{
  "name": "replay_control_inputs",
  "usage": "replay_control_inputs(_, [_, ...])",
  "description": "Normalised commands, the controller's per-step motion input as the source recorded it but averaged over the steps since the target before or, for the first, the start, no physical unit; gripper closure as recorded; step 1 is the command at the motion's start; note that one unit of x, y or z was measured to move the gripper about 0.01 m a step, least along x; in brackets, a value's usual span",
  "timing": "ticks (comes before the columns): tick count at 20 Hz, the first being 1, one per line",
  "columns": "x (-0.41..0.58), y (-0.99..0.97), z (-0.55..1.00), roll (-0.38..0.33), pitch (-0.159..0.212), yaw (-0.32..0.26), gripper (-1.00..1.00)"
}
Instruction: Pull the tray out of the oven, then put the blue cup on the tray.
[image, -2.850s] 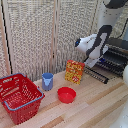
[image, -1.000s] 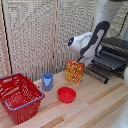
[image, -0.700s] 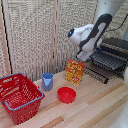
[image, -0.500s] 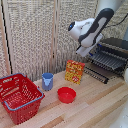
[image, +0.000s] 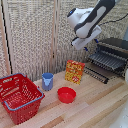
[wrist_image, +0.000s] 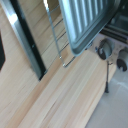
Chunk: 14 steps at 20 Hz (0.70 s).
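Note:
The black-and-silver oven (image: 116, 47) stands at the exterior view's right with its door (image: 96, 73) dropped open. The tray (image: 106, 60) of parallel bars sticks out of it over the door; the wrist view shows its ribbed surface (wrist_image: 85, 17) from above. The light-blue cup (image: 47, 80) stands upright on the wooden table, well toward the exterior view's left of the oven. My gripper (image: 83, 45) hangs in the air above and to the exterior view's left of the tray, touching nothing. It looks open, with nothing between its fingers.
A red bowl (image: 66, 94) sits in front of the cup, and a red basket (image: 19, 96) stands at the exterior view's left. An orange-yellow box (image: 75, 71) stands upright between cup and oven door. A slatted screen backs the table. Oven knobs (wrist_image: 105, 48) show in the wrist view.
My arm has lifted away from the tray's front edge, rising and drifting toward the exterior view's left. The tray stays pulled out; cup, bowl and basket have not moved.

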Motion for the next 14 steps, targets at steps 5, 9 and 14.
replay_control_inputs(5, [0.073, 0.51, 0.25, 0.257, -0.104, -0.120, -1.00])
replay_control_inputs(9, [0.104, 0.58, 0.18, 0.295, -0.076, -0.079, -1.00])
replay_control_inputs(14, [0.049, 0.63, 0.18, 0.294, -0.079, -0.063, -1.00])
